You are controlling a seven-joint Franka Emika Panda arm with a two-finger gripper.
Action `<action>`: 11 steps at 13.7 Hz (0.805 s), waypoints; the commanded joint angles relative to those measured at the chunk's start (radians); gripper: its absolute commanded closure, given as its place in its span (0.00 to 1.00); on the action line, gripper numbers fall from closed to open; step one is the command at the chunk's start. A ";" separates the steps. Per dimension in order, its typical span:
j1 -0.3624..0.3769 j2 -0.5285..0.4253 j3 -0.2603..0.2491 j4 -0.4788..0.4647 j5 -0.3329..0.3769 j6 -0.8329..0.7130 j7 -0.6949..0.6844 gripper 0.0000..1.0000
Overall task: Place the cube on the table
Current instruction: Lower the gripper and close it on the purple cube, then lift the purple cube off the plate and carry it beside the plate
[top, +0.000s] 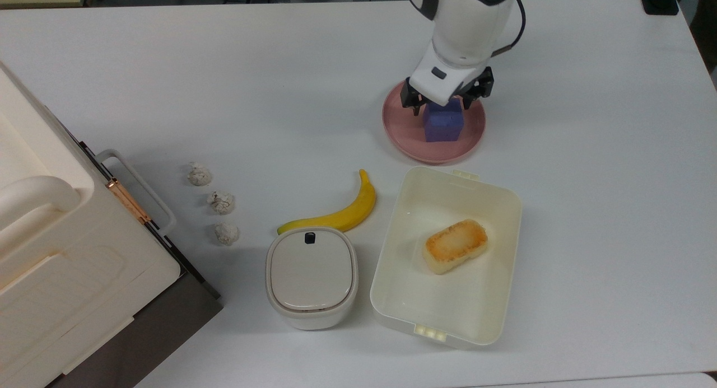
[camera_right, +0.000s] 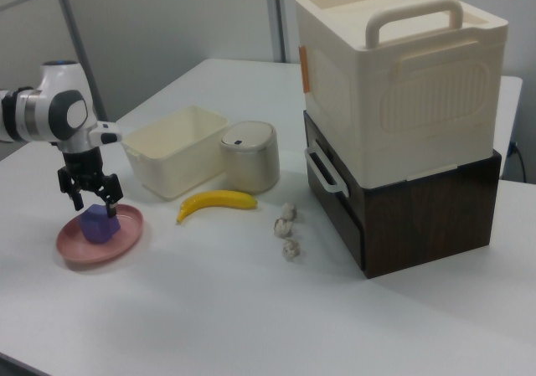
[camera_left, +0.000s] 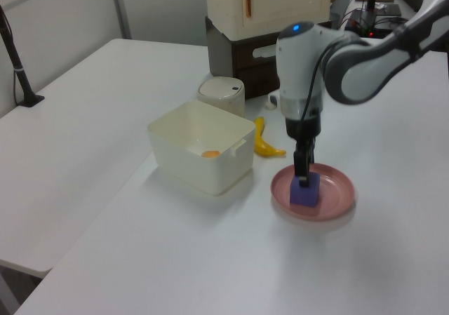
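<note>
The blue-purple cube (top: 442,129) (camera_left: 304,193) (camera_right: 99,226) sits on the pink plate (top: 398,125) (camera_left: 338,196) (camera_right: 74,247), on the white table (top: 224,97). My gripper (top: 441,107) (camera_left: 303,177) (camera_right: 94,204) hangs straight over the cube and points down. It is open, with one finger on each side of the cube's top. The wrist hides the cube's far edge in the top view. The cube rests flat on the plate.
A cream container (top: 386,253) holding a toasted bread piece (top: 455,246) lies just below the plate in the top view. A banana (top: 341,211), a lidded white pot (top: 311,276), three crumpled lumps (top: 221,202) and a big cream box (top: 56,253) lie toward the top view's left.
</note>
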 commanded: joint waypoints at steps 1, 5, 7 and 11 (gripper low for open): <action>0.036 0.049 -0.003 -0.007 -0.042 0.077 0.095 0.00; 0.023 0.033 -0.012 0.001 -0.058 0.029 0.013 0.91; 0.000 -0.010 -0.044 0.033 -0.046 -0.080 -0.069 0.95; -0.011 -0.013 -0.231 0.122 -0.013 -0.203 -0.268 0.93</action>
